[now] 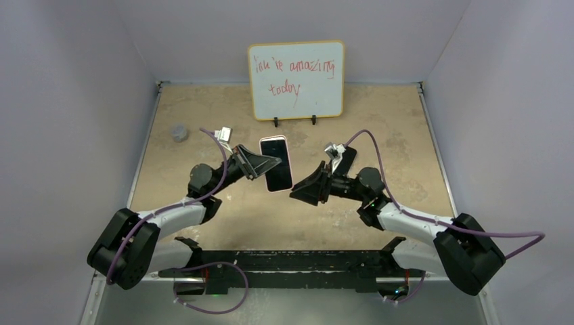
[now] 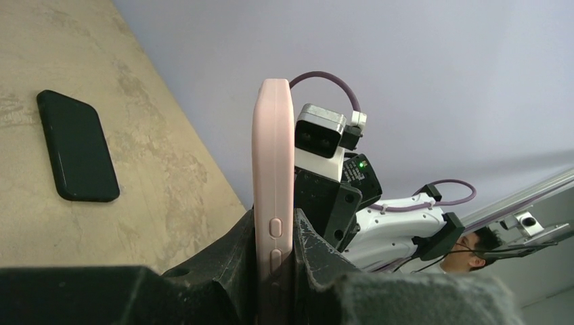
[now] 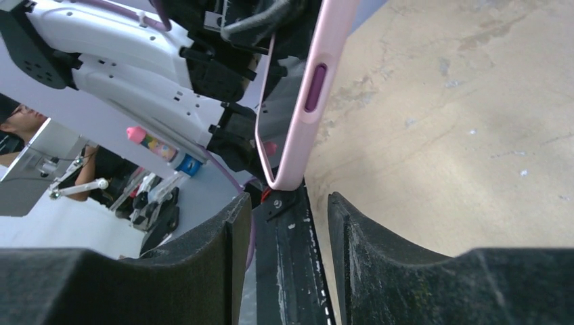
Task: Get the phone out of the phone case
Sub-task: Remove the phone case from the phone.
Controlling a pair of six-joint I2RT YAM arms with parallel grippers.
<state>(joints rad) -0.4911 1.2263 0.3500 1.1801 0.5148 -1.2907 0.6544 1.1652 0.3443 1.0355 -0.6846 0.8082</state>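
Left gripper (image 2: 274,227) clamps pink case (image 2: 273,149); right gripper (image 3: 290,203) gapes empty (left wrist shows phone (image 2: 78,145) on table (image 2: 40,40)).

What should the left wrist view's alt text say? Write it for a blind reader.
The left gripper clamps a pink phone case edge-on, side buttons facing the camera. A black phone lies flat on the tan table to the left; the right arm sits behind the case.

Two phones (image 2: 78,145), one case (image 2: 273,169), one whiteboard (image 1: 296,80).
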